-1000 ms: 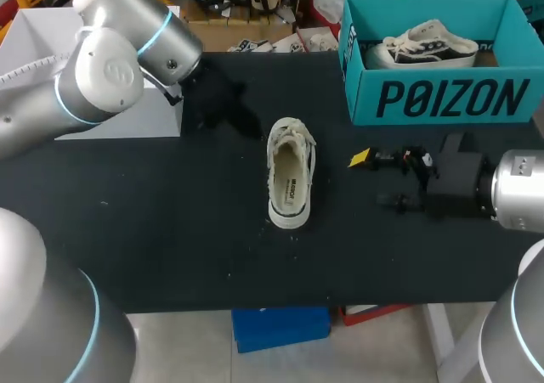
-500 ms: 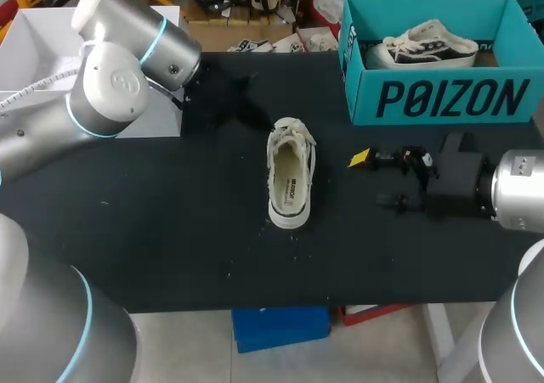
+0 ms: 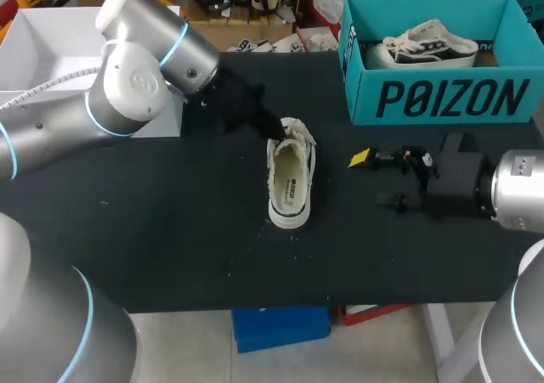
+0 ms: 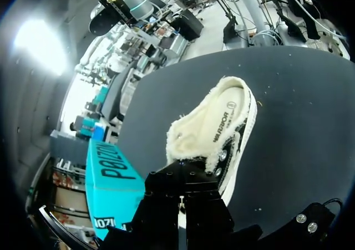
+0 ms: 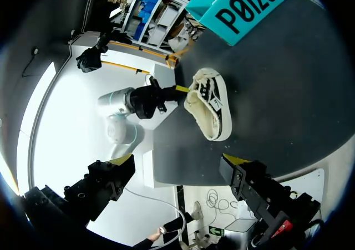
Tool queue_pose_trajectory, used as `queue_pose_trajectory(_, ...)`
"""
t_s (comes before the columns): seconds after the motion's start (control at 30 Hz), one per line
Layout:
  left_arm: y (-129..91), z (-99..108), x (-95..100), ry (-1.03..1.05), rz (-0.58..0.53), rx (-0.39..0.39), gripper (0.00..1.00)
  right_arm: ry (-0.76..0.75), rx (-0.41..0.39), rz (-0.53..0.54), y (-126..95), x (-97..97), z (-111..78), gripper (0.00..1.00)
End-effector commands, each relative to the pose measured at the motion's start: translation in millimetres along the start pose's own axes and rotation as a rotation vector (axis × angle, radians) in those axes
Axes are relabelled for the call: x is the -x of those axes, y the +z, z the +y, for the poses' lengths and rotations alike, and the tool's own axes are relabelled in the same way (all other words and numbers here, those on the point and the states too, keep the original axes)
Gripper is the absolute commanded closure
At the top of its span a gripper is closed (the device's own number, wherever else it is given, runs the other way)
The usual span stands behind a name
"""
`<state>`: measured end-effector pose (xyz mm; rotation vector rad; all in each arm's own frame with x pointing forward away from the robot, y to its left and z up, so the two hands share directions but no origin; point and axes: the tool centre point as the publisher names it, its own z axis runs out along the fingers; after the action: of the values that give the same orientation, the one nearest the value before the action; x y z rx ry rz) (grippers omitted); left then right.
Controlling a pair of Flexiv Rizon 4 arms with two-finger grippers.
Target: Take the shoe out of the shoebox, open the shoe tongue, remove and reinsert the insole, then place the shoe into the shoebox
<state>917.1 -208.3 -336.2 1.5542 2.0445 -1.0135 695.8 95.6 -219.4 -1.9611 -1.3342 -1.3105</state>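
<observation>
The black table (image 3: 170, 239) has bare cloth along its near edge and across its left half. The left arm (image 3: 127, 86) comes in over the far-left corner and slants toward the middle. The right arm (image 3: 518, 192) lies low along the right edge. The teal shoebox (image 3: 442, 98) stands open at the far-right corner with a white shoe with a dark stripe (image 3: 425, 43) inside. The pale shoe (image 3: 289, 175) lies at mid-table with its opening up and its heel toward the near edge, well apart from the box. The left gripper (image 3: 274, 128) sits at the shoe's far end, and a yellow tip touches it there. The left gripper is shut. The right gripper (image 3: 374, 179) is spread wide on nothing, near the shoe's right side.
</observation>
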Motion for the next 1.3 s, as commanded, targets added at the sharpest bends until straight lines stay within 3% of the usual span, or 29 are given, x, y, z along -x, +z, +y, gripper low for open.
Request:
queue_pose_trajectory(0.03,7,-2,-2.4,-0.001,0.014,-0.008,1.0,0.0,-0.001,-0.001,-1,-0.4,-0.4,0.0)
queue_pose_trajectory(0.47,23,-23,-29.8,0.006,0.124,-0.065,1.0,0.0,-0.001,-0.001,-1,-0.4,-0.4,0.0)
queue_pose_trajectory(0.63,4,-29,-25.6,0.041,0.135,-0.06,1.0,0.0,-0.001,-0.001,-1,-0.4,-0.4,0.0)
queue_pose_trajectory(0.87,-29,-35,-4.9,0.104,0.124,-0.032,1.0,0.0,-0.001,-0.001,-1,-0.4,-0.4,0.0)
queue_pose_trajectory(1.07,-44,-40,-1.6,0.151,0.205,-0.013,1.0,0.0,-0.001,-0.001,-1,-0.4,-0.4,0.0)
queue_pose_trajectory(1.1,-45,-40,-3.2,0.164,0.23,0.003,0.86,0.0,-0.001,-0.001,-1,-0.4,-0.4,0.0)
queue_pose_trajectory(1.13,-46,-40,-5.0,0.172,0.245,0.014,0.81,0.0,-0.001,-0.001,-1,-0.4,-0.4,0.0)
queue_pose_trajectory(1.3,-46,-36,-14.7,0.205,0.32,0.029,0.69,0.0,-0.001,-0.001,-1,-0.4,-0.4,0.0)
